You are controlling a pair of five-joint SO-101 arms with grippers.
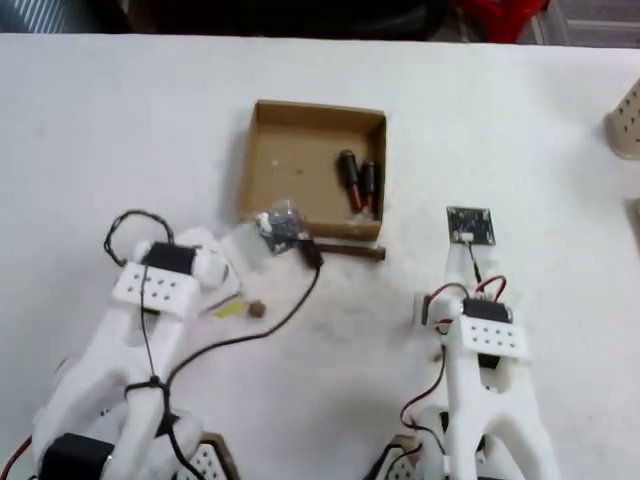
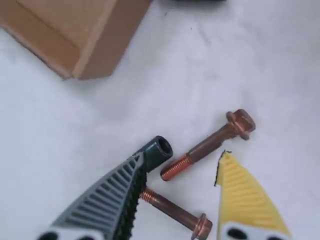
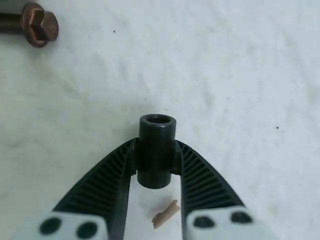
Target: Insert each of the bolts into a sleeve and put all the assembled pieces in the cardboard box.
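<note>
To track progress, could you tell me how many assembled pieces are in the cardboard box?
2: one assembled piece, a second beside it, at the right of the cardboard box; others could be hidden.

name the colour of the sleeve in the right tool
Black sleeve, clearest in the right wrist view.

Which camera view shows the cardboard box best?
The high view: it shows the whole cardboard box from above, open, with two dark pieces lying inside. The left wrist view gives one outer corner of it.
</note>
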